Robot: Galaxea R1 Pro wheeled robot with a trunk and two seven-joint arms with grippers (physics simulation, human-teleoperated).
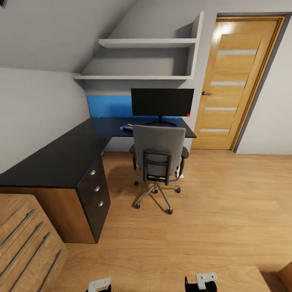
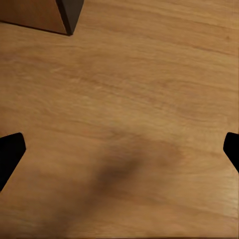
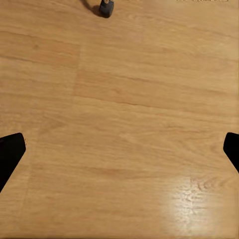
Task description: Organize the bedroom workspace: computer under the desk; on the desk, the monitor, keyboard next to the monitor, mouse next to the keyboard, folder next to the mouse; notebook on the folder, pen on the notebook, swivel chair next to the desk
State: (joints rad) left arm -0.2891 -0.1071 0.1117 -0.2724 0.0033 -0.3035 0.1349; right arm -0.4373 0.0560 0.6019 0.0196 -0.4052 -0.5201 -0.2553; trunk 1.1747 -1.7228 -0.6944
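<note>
both hands, left hand [image 2: 119, 149] and right hand [image 3: 119, 149], are hanging released and empty over the floor, while the swivel chair [image 1: 159, 156] is sitting tucked against the table [image 1: 61, 158], facing the monitor [image 1: 162, 102].

We see a glossy wood floor [image 1: 211, 211], a matt black desk [image 1: 56, 158], a chair [image 1: 159, 151] in what looks like grey cloth, chrome legs.

You see the black L-shaped worktop [image 1: 61, 158] with the monitor [image 1: 162, 102] upright at its far end, red dot lower right. The grey swivel chair [image 1: 159, 156] stands before it, back facing you.
</note>
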